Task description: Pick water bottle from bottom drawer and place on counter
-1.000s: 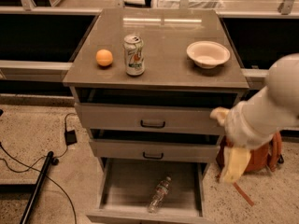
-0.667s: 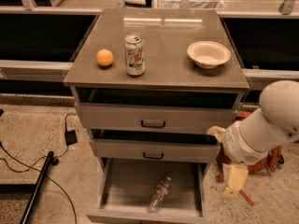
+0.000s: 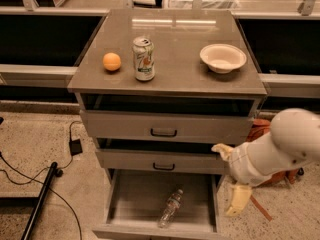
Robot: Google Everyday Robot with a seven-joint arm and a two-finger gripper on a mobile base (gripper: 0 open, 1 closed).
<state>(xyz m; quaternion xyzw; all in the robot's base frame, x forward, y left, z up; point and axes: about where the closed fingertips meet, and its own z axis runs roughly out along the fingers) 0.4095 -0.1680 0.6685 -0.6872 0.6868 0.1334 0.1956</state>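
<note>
The water bottle [image 3: 170, 209] lies on its side in the open bottom drawer [image 3: 131, 194], cap pointing to the back right. The counter [image 3: 175, 39] tops the three-drawer cabinet. My gripper [image 3: 229, 176] hangs off the white arm at the right of the cabinet, level with the middle drawer and above the bottom drawer's right edge. Its two pale fingers are spread apart and hold nothing. It is to the right of the bottle and apart from it.
On the counter stand an orange [image 3: 112, 61], a white-green soda can [image 3: 143, 59] and a white bowl [image 3: 223, 58]. The two upper drawers [image 3: 163, 132] are slightly open. Cables and a black pole [image 3: 42, 194] lie on the floor at left; a brown bag [image 3: 260, 129] sits behind the arm.
My arm and gripper have moved down and to the left, from beside the top drawer to beside the middle drawer. The bottle and the counter objects have not moved.
</note>
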